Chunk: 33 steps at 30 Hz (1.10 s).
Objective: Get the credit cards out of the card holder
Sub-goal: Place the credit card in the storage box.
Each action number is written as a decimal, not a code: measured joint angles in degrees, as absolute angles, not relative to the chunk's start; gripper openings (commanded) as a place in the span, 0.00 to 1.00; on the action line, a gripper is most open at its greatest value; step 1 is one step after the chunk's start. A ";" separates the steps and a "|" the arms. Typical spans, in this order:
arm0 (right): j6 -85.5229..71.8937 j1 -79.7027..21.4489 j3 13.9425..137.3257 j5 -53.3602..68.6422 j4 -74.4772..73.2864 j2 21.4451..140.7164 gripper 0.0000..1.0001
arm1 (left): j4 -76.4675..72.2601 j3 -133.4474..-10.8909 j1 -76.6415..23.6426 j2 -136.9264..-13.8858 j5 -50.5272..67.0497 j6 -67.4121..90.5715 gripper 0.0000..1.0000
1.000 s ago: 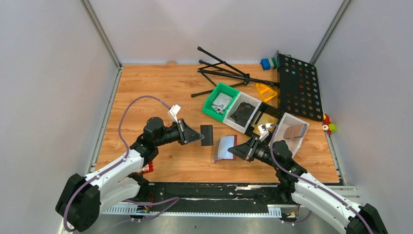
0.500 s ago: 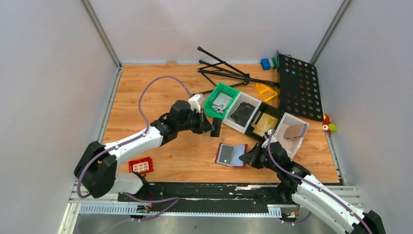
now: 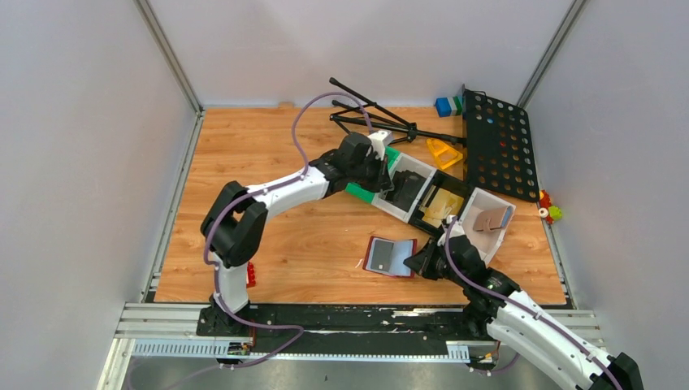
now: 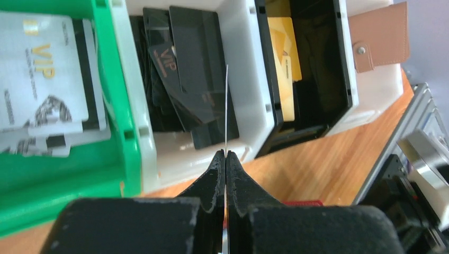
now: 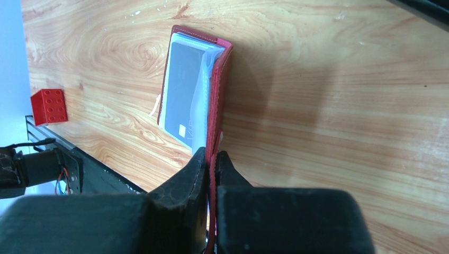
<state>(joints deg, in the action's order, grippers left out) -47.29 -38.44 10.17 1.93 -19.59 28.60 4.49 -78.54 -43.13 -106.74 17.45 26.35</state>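
The dark-red card holder [image 3: 390,257] lies open on the wooden table with a dark card [image 5: 182,92] in its grey pocket. My right gripper [image 3: 419,262] is shut on the holder's right flap; in the right wrist view the red edge [image 5: 219,95] runs between the jaws of the gripper [image 5: 212,156]. My left gripper [image 3: 388,168] is shut on a black card, which shows edge-on as a thin line [image 4: 226,106] in the left wrist view. It holds the card upright over the white bin [image 4: 249,79] of black cards [image 4: 196,63].
A green bin [image 4: 127,106] of white VIP cards stands left of the white bin. A black bin [image 4: 265,58] of yellow cards and a white bin [image 3: 487,219] with a brown wallet stand to the right. A tripod [image 3: 374,118] and a perforated panel [image 3: 497,142] lie behind. A red block [image 5: 48,106] is near the front edge.
My left arm has swung right and away with the black card, from mid-table to over the bins. My right gripper has lowered the card holder until it lies open on the table.
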 measured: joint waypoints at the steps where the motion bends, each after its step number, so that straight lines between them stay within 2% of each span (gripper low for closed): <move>1: -46.76 -38.44 10.20 1.98 -19.46 28.53 0.00 | 5.63 -80.97 -43.16 -108.68 17.54 25.74 0.00; 11: -42.61 -38.44 10.57 3.18 -18.44 27.75 0.00 | 12.16 -99.31 -43.55 -123.92 18.76 23.44 0.01; 15: -42.06 -38.44 10.57 3.33 -18.46 26.37 0.00 | 14.20 -105.36 -44.01 -129.19 18.92 23.18 0.29; 20: -41.91 -38.44 10.57 3.31 -18.48 25.39 0.00 | 19.35 -109.95 -44.91 -132.14 17.96 21.74 0.44; 22: -41.89 -38.44 10.57 3.31 -18.55 25.41 0.00 | 20.75 -109.95 -45.04 -131.79 16.64 20.78 0.49; 26: -41.95 -38.44 10.61 2.90 -18.68 25.89 0.00 | 23.05 -106.39 -45.30 -127.50 12.88 19.09 0.53; 33: -42.17 -38.44 11.99 2.57 -19.42 29.43 0.00 | 25.28 -93.76 -45.41 -108.18 8.05 17.63 0.54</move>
<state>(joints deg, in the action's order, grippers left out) -42.17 -38.44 11.99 2.57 -19.42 29.43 25.28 -93.76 -45.41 -108.18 8.05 17.63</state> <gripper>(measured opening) 0.044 0.524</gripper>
